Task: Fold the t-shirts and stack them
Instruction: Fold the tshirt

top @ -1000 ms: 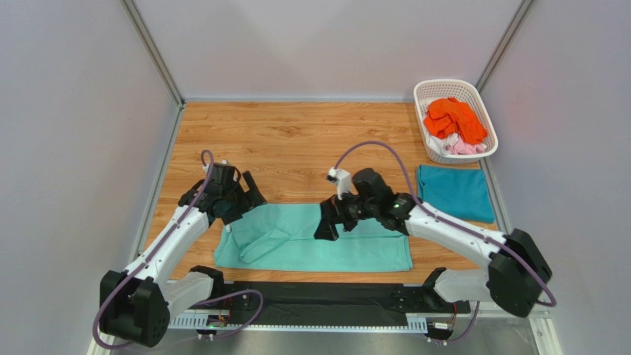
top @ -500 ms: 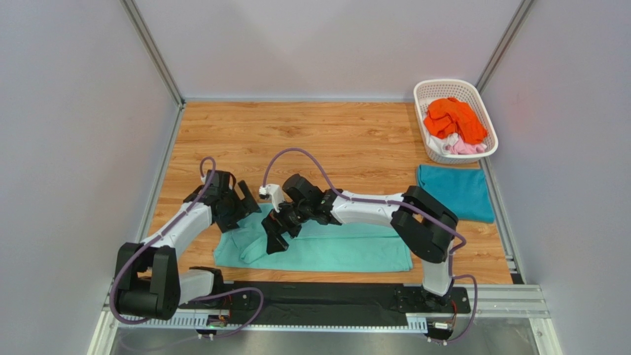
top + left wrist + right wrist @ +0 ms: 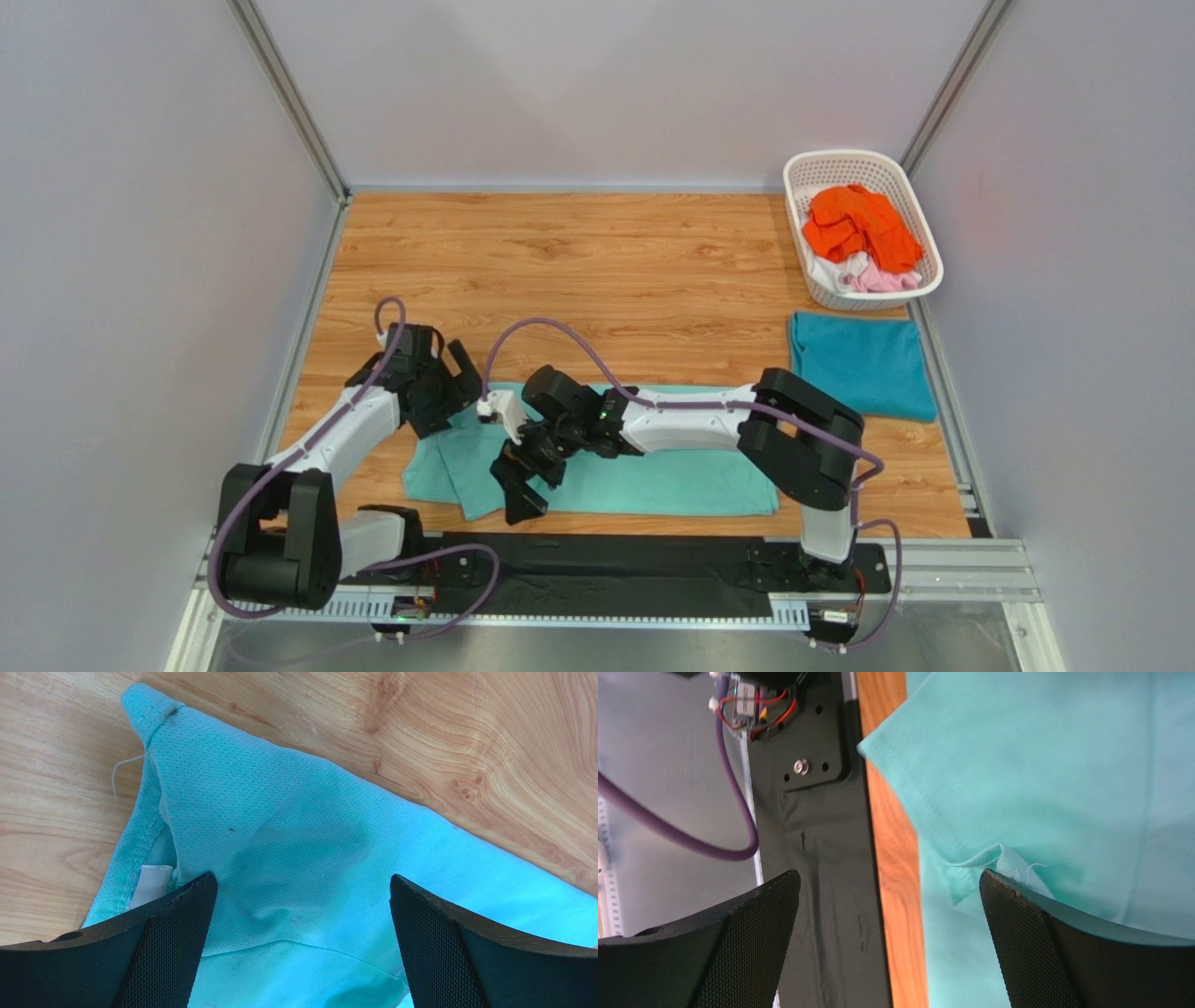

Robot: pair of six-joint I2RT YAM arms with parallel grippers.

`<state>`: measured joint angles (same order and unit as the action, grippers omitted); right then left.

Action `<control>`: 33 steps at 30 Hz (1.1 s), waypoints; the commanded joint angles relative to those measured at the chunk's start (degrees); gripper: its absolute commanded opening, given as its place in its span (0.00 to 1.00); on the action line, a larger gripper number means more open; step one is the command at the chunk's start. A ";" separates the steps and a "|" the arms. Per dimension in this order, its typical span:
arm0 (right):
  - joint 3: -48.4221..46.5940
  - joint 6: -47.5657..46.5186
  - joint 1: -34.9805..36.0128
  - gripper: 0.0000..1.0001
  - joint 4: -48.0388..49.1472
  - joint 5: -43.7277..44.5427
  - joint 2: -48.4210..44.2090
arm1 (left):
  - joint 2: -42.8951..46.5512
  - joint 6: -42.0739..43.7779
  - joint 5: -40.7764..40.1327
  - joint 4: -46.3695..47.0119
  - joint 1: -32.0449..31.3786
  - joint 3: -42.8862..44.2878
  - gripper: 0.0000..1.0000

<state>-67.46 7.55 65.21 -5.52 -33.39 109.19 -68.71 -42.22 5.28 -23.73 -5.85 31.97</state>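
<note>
Jaws apart, your left gripper (image 3: 300, 885) and right gripper (image 3: 889, 880) bracket the left end of the sideways-lying mint t-shirt (image 3: 659, 476).

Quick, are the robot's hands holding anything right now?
Left gripper: open, empty, over the green shirt.
Right gripper: open, empty, at the shirt's near edge.

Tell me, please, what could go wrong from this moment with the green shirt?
1. The right gripper, open, hangs over the table edge beside the mint green t-shirt; closing there may miss the hem.
2. The left gripper, also open, sits close by at the same end, so the two arms might bump.
</note>
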 commanded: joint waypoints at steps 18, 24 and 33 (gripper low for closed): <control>21.12 20.46 -3.58 1.00 -14.60 46.46 -39.65 | 15.35 -1.20 -1.50 -11.51 -1.44 2.32 1.00; 28.34 24.61 -15.71 1.00 -20.49 44.29 -48.09 | 25.44 -4.54 -4.22 -18.10 -8.39 -0.94 1.00; 32.39 23.56 -27.32 1.00 -21.02 41.83 -49.61 | 27.59 -10.69 0.17 -16.89 -19.99 -7.88 1.00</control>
<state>-34.85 30.24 39.35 -27.16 8.47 59.02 -38.94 -49.69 3.75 -41.23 -23.00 25.32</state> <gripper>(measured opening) 0.998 0.993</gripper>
